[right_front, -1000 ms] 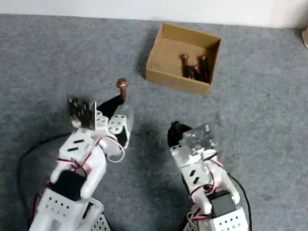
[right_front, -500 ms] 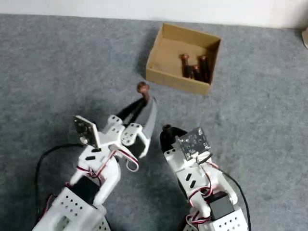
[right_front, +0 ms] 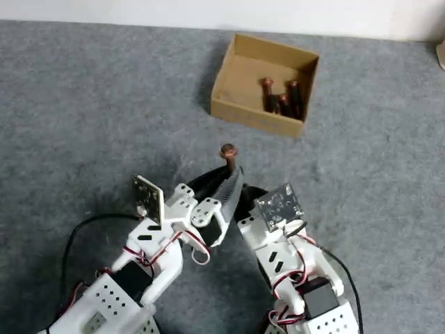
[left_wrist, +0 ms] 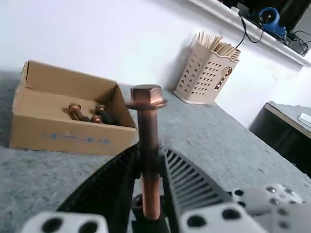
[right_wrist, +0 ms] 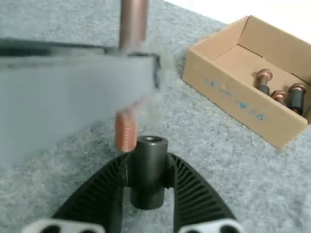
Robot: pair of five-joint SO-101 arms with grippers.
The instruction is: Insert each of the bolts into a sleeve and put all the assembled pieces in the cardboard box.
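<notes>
My left gripper [right_front: 226, 182] is shut on a copper bolt [left_wrist: 146, 155], held upright with its hex head [right_front: 228, 150] on top. My right gripper [right_wrist: 146, 182] is shut on a black sleeve [right_wrist: 146, 170], which stands upright with its bore facing up. The bolt's threaded tip [right_wrist: 125, 132] hangs just beside the sleeve's rim, slightly above it. Both grippers meet at the middle of the grey carpet in the high view. The cardboard box [right_front: 240, 108] sits further back and holds three assembled pieces [right_front: 282, 97].
A perforated beige holder [left_wrist: 206, 75] with sticks stands against the white wall behind the box. Grey carpet [right_front: 83, 104] lies open to the left and to the right of the arms.
My left arm has swung right and nearer with the bolt, bringing it from the left of the carpet over to the right gripper's sleeve. The right arm shifted slightly left.
</notes>
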